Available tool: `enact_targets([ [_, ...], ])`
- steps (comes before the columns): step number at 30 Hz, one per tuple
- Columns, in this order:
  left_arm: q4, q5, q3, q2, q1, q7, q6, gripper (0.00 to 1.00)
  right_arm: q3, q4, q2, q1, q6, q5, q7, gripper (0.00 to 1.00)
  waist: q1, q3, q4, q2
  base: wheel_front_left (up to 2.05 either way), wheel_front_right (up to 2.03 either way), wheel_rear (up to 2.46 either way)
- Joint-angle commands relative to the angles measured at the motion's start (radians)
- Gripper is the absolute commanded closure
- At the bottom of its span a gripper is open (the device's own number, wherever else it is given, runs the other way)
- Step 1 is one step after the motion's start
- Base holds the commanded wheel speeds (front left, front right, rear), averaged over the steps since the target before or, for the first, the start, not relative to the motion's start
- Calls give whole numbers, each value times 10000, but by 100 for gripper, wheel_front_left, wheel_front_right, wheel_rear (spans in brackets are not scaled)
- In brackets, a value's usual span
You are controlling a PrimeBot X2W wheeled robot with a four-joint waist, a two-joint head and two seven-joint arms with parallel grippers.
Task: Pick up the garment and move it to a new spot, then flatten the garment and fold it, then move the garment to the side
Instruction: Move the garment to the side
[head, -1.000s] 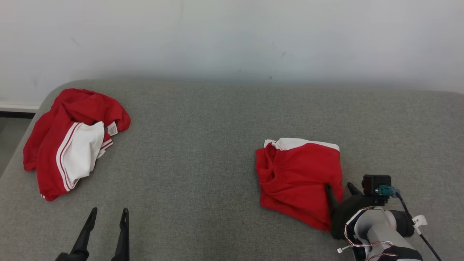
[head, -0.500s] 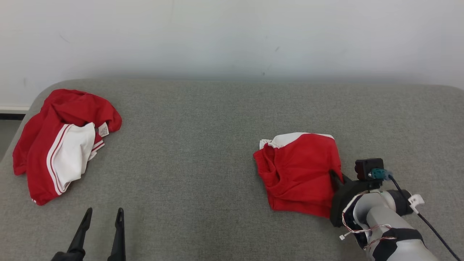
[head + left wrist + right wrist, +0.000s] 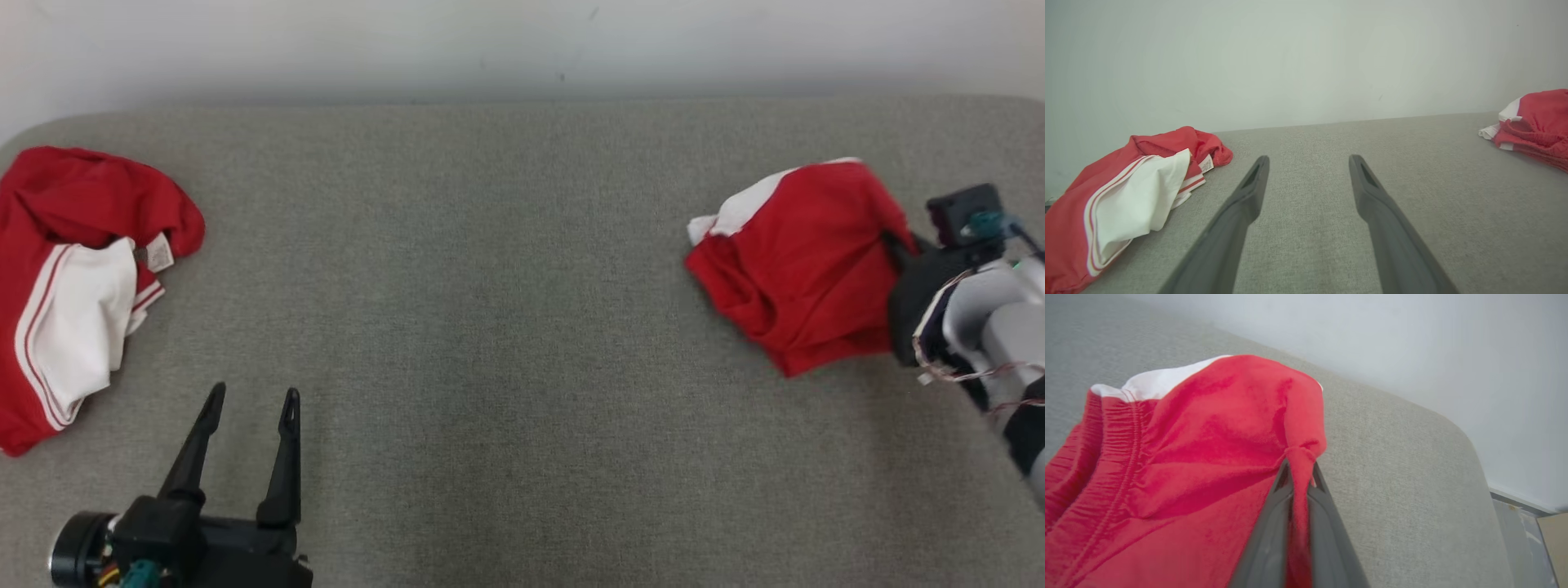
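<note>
Your right gripper (image 3: 1300,468) has clamped its jaws on an edge of the folded garment (image 3: 804,261) and dragged it farther from the crumpled pile (image 3: 82,245). It's soft and floppy, so pinch all layers. Your left gripper (image 3: 251,400) is wide open and empty.

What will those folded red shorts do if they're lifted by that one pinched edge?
Probably floppy: the red shorts bunch into a soft pleat between the right fingers. Likely light, since that thin pinch tents the cloth upward. The folded layers may sag open, being held at one edge alone.
</note>
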Motion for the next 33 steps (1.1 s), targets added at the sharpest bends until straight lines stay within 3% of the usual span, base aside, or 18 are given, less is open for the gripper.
enact_targets([
  [1, -138, 30, -88, 107, -429, -34, 21, 0, 287, -116, -534, -435, -24, 137, 73, 100, -1, 1029, -375, -1, 0, 0, 0],
  [10, -775, 161, -110, 446, -1172, -32, 21, 0, 1086, -81, -2095, -1770, -24, 104, 130, 100, -1, 2189, -907, -1, 0, 0, 0],
  [16, -1390, 342, -59, 752, -1439, -34, 21, 0, 1327, 149, -2586, -2689, -24, -193, -57, 100, -1, 2912, -1252, -1, 0, 0, 0],
  [26, -2272, 779, 46, 1100, -1525, -32, 29, 0, 1482, 749, -2895, -3880, -24, -805, -548, 100, -1, 3722, -1655, -1, 0, 0, 0],
  [33, -2704, 923, 128, 1269, -1579, -34, 53, 0, 1572, 1002, -2673, -4490, -26, -1072, -834, 100, -1, 4109, -1997, -1, 0, 0, 0],
])
